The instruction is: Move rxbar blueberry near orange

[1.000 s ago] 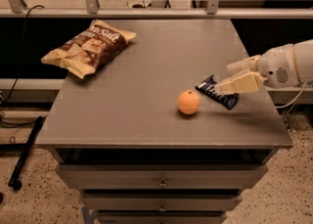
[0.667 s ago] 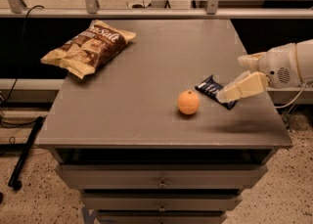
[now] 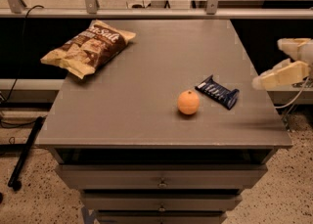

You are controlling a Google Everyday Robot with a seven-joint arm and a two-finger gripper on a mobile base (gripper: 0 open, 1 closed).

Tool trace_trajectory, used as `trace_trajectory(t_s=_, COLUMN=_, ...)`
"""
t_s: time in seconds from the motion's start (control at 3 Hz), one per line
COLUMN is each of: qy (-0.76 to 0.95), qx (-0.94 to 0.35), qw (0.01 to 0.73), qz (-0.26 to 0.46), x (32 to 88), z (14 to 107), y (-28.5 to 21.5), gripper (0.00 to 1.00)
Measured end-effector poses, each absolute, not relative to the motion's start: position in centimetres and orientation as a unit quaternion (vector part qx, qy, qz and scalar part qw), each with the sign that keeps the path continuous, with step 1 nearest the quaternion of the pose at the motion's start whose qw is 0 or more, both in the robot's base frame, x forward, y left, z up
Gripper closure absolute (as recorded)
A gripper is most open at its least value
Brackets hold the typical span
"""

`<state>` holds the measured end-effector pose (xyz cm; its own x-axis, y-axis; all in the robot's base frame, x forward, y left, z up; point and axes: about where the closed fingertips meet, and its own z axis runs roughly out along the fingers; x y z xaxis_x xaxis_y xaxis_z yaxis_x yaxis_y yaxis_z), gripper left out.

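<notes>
The rxbar blueberry (image 3: pixel 218 91), a flat navy-blue bar with white lettering, lies on the grey table (image 3: pixel 146 120) just right of the orange (image 3: pixel 188 102), a short gap between them. My gripper (image 3: pixel 264 80) is off the table's right edge, to the right of the bar and apart from it. It holds nothing.
A brown-and-cream chip bag (image 3: pixel 90 47) lies at the table's back left. A railing (image 3: pixel 146 12) runs behind the table. Drawers (image 3: pixel 161 181) sit under the tabletop. A black cable and stand (image 3: pixel 24 154) are on the floor at left.
My gripper has pulled away to the right, from over the bar to beyond the table's edge. The bar stays lying next to the orange.
</notes>
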<state>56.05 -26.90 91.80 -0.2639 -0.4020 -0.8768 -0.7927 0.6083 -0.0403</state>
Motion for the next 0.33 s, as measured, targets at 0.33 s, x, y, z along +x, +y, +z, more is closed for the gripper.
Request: trace_trajectory(t_s=0.33, qy=0.759, qx=-0.392, qw=0.479, qz=0.201, x=56.60, z=93.38, y=-27.20, gripper=0.00)
